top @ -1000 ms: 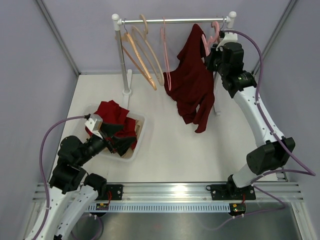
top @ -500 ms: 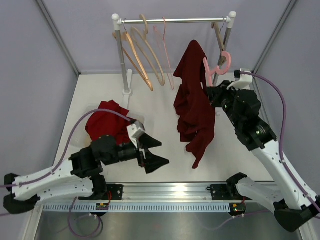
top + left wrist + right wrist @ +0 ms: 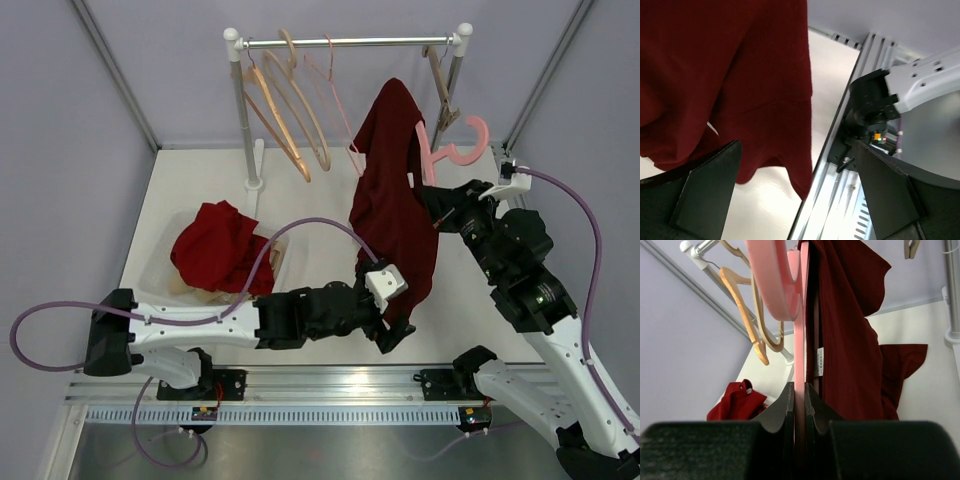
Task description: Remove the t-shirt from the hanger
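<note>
1. T-shirt [image 3: 392, 195]: dark red, clear of the rail [image 3: 345, 42] and hanging in the air over the right half of the table [image 3: 320, 215]. It is draped on a pink hanger [image 3: 452, 148], whose hook stands free just right of the shirt's top.
2. You see the t-shirt bunched in long vertical folds, peaked at the top, with its hem low near the table's front edge. In the right wrist view a white label [image 3: 819, 361] shows beside the hanger's stem.
3. Your right gripper [image 3: 800, 392] is clamped narrow on the pink hanger, one finger pressed to each side of its flat body. The cloth hangs just beside them.
4. Your left gripper [image 3: 392, 335] is spread wide at the shirt's lower hem and grips nothing. In the left wrist view the cloth hangs between the two fingers [image 3: 710, 195]; you cannot tell whether either one touches it.
5. At the back, the rail carries several wooden hangers [image 3: 285, 105] and a thin pink hanger [image 3: 335, 95]. Its right post [image 3: 455, 75] stands just behind the held hanger's hook.
6. A bin [image 3: 287, 250] on the left holds a heap of red clothes [image 3: 215, 250], well apart from the shirt.
7. Your left arm [image 3: 200, 325] lies stretched along the table's near edge, and its cable [image 3: 310, 221] arches above the bin.
</note>
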Robot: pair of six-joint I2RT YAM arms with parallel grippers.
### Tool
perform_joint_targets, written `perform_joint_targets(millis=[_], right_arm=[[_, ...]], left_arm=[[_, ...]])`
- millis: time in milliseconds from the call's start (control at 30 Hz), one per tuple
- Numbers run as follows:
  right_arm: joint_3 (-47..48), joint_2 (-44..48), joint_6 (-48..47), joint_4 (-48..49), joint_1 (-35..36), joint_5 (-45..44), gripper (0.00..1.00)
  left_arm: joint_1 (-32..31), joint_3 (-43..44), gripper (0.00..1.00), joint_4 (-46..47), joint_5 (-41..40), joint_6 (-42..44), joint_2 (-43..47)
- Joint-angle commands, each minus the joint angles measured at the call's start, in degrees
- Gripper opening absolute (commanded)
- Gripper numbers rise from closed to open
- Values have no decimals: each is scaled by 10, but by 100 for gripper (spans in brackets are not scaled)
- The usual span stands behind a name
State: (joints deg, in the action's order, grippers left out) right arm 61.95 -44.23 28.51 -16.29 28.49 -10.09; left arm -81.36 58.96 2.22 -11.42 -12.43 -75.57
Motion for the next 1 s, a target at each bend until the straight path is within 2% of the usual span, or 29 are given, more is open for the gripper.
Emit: perform_joint_targets(millis=[0, 167, 233, 267, 300, 367, 400, 600, 733, 967], right_arm=[[4, 20, 23, 52, 8, 30, 0], [-3, 27, 23, 55, 7, 35, 0], [-2, 27, 16, 56, 7, 40, 0], [-2, 28, 16, 56, 7, 40, 0], [-4, 30, 12, 58, 7, 38, 0], [-2, 27, 8, 60, 7, 37, 0], [1, 26, 3, 61, 8, 37, 0], [-12, 20, -13, 117, 8, 11, 0], [-10, 14, -32, 180, 7, 1, 0], [68, -31, -62, 185, 7, 2, 0]], left_arm=[[-6, 49, 99, 67, -47, 36, -33], [-8, 84, 98, 67, -38, 51, -91], [-9, 91, 76, 67, -37, 52, -99], [-9, 89, 60, 67, -36, 52, -99], [-12, 87, 24, 67, -37, 52, -99], [-17, 74, 3, 67, -47, 53, -95], [-23, 69, 0, 67, -47, 53, -93], [-85, 11, 0, 52, -57, 53, -80], [-124, -35, 0, 45, -83, 16, -71], [-148, -119, 0, 55, -93, -56, -66]])
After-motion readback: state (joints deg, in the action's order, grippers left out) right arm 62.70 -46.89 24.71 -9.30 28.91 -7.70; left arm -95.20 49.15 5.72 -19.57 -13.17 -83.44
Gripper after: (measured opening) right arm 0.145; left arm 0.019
